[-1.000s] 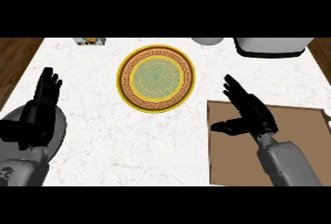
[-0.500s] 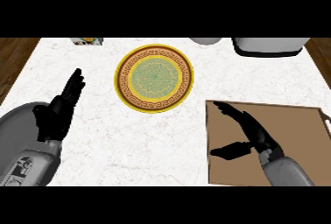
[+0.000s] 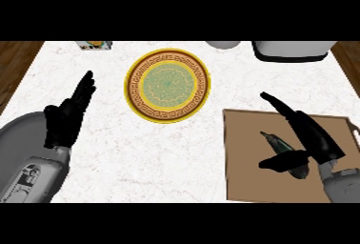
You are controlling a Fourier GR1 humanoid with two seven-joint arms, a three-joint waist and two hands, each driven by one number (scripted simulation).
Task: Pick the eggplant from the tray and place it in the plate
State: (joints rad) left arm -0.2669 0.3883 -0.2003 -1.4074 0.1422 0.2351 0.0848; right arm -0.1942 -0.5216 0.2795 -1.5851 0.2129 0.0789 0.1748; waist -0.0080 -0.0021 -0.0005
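My left hand (image 3: 65, 121) rests at the left over the white marble counter (image 3: 175, 157), fingers straight and up, kept clear of the work. Further right sits the round yellow plate with a patterned brown rim (image 3: 168, 86), bare and waiting; it lies well apart from the flat brown tray (image 3: 243, 167), so a carry across will be needed. On that tray lies the dark, slender eggplant (image 3: 281, 148), just beneath my right hand (image 3: 306, 136). My fingers stretch out above it while the thumb curls in beside it, not yet closed round it, I judge, lining up to grasp.
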